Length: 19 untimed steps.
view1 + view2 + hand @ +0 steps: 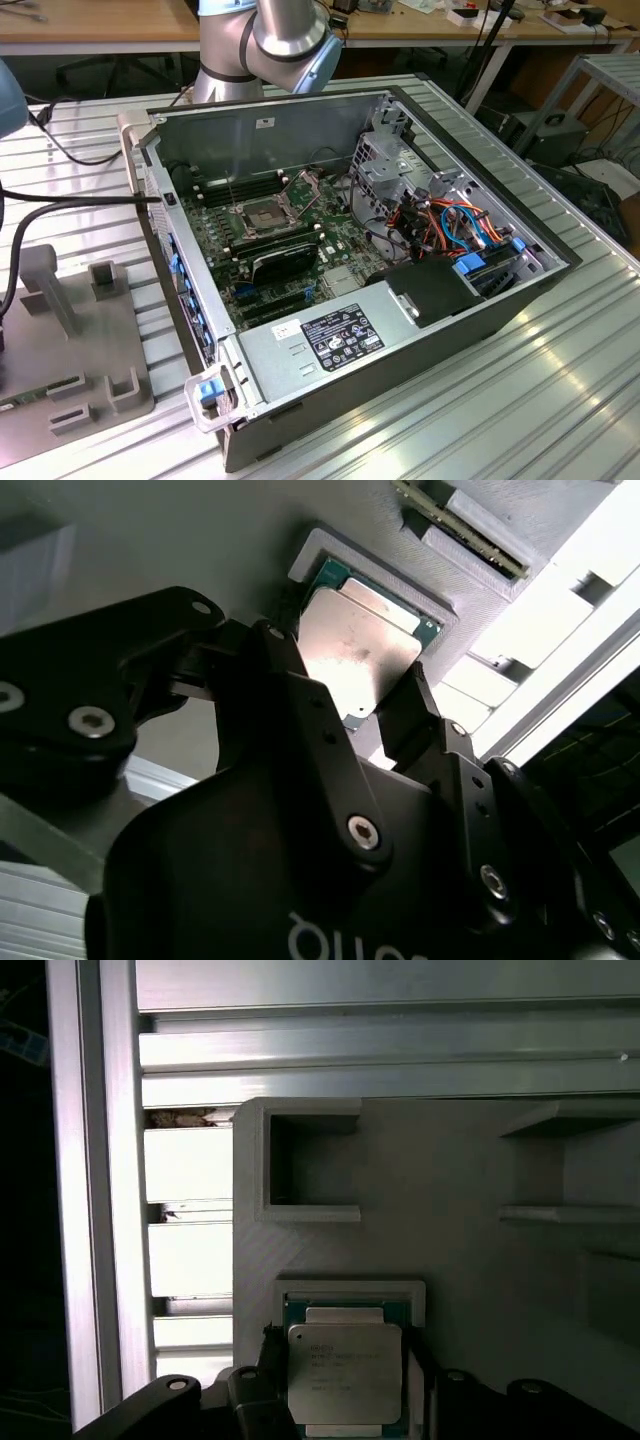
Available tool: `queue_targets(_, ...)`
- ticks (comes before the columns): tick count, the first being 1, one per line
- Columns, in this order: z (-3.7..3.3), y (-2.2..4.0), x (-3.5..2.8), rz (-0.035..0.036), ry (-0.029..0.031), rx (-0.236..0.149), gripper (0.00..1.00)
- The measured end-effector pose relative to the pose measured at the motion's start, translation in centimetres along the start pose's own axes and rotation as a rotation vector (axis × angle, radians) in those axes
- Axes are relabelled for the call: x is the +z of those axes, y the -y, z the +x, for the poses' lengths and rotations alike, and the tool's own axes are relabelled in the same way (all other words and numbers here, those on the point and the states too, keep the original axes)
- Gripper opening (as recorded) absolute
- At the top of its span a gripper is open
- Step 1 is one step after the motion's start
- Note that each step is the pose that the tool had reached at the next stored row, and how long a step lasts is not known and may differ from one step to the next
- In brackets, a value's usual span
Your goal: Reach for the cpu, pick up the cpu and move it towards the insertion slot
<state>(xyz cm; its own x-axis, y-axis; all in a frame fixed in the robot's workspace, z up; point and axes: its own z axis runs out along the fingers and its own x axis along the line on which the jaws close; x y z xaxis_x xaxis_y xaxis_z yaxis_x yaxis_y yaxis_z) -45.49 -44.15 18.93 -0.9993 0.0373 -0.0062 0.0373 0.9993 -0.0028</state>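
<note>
- Ribbed metal table [560,400] carries everything; on it lies a grey holder plate [450,1210] with raised blocks and a framed recess [350,1288].
- Step in hand, as I judge it, is the pickup. To do it well, the grip should bear evenly on two opposite edges of the cpu [345,1370], not on its silvery face. Any lift should go straight up and level, so that no corner catches the rim of the recess. A skewed hold would likely tilt the flat part or let it slip.
- In both wrist views the gripper [347,662] straddles the cpu. Its black fingers [300,710] are drawn in to about the cpu's width and appear to touch its two sides. How firmly they press cannot be told.
- By the look of it, the cpu sits in the recess on the holder plate, face up, with a strip of its green edge showing beside the rim. I see no clear sign that it has been raised.
- Farther off, in the exterior view, an open computer case [260,120] stands to the holder plate's right. The socket [257,216] is on the green board [215,240] inside, its metal frame swung up, well apart from the holder plate.
</note>
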Motion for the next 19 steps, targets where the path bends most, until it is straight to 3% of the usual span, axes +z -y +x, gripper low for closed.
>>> queue_targets(6, 0.00, 0.00, -0.79, 0.0000, 0.0001, 0.000, 0.55)
queue_targets(14, 0.00, 0.00, -0.97, 0.0002, -0.0002, 0.000, 0.55)
queue_targets(15, -0.01, 0.00, -1.46, 0.0000, 0.0001, 0.000, 0.55)
queue_targets(19, -0.01, 0.01, -2.07, 0.0001, -0.0001, 0.000, 0.55)
